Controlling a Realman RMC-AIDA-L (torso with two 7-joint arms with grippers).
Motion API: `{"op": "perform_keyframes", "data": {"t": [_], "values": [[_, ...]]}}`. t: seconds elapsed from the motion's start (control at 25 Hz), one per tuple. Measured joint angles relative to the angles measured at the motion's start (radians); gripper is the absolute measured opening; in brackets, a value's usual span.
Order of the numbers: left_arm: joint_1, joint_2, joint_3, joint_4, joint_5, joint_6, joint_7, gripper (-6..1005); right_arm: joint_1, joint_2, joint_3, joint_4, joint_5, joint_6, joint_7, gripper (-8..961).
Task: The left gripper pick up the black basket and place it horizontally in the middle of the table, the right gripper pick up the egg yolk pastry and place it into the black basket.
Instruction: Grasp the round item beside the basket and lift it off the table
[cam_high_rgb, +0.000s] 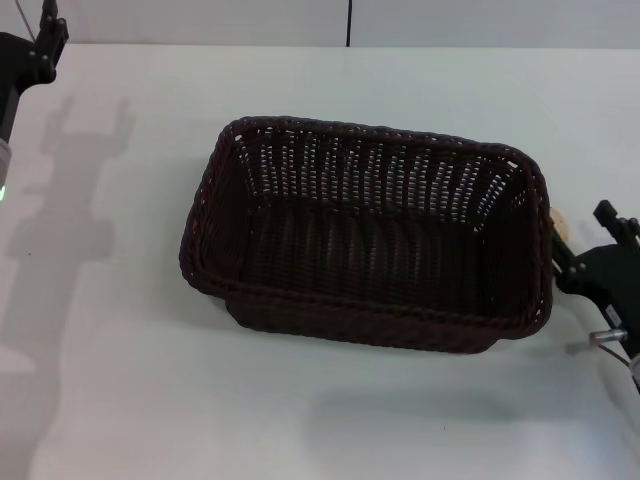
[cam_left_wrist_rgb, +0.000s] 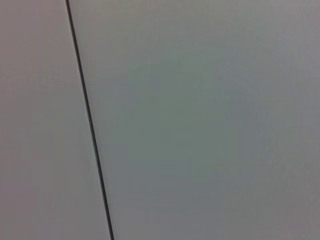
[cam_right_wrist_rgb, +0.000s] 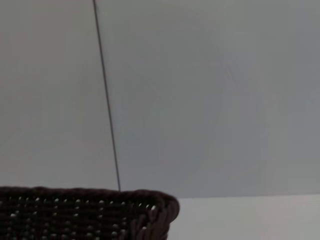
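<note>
The black basket (cam_high_rgb: 368, 232) lies lengthwise in the middle of the white table (cam_high_rgb: 120, 380), empty inside. A corner of its rim shows in the right wrist view (cam_right_wrist_rgb: 85, 212). The egg yolk pastry (cam_high_rgb: 560, 222) peeks out just behind the basket's right rim, mostly hidden. My right gripper (cam_high_rgb: 581, 236) is at the table's right edge, open, its fingers close beside the pastry and apart from it. My left gripper (cam_high_rgb: 42, 48) is raised at the far left back corner, away from the basket.
The left wrist view shows only a grey wall with a dark seam (cam_left_wrist_rgb: 87, 120). The same wall and seam (cam_right_wrist_rgb: 107, 100) stand behind the table in the right wrist view. The table's back edge (cam_high_rgb: 300, 46) runs along the top.
</note>
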Motion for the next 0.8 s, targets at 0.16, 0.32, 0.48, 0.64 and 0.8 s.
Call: {"op": "perform_keyframes", "data": {"t": [0.16,0.32,0.48,0.64,0.8], "values": [[-0.001,0.000,0.000,0.001,0.002,0.000,0.000,773,0.010,-0.001,0.008,0.000,-0.011,0.040,0.004,762],[-0.001,0.000,0.007,0.000,0.003,0.000,-0.001,773,0.018,-0.001,0.005,0.000,-0.011,0.065,0.014,761],[0.000,-0.001,0.014,-0.004,0.003,0.000,-0.001,774,0.017,-0.001,0.004,0.002,-0.012,0.068,0.015,692],[0.003,-0.001,0.022,-0.007,0.004,0.004,-0.001,774,0.012,-0.001,0.003,0.006,-0.012,0.068,0.010,450],[0.004,-0.002,0.025,-0.009,0.004,0.005,-0.001,774,0.010,-0.001,0.003,0.008,-0.012,0.068,0.008,255]]}}
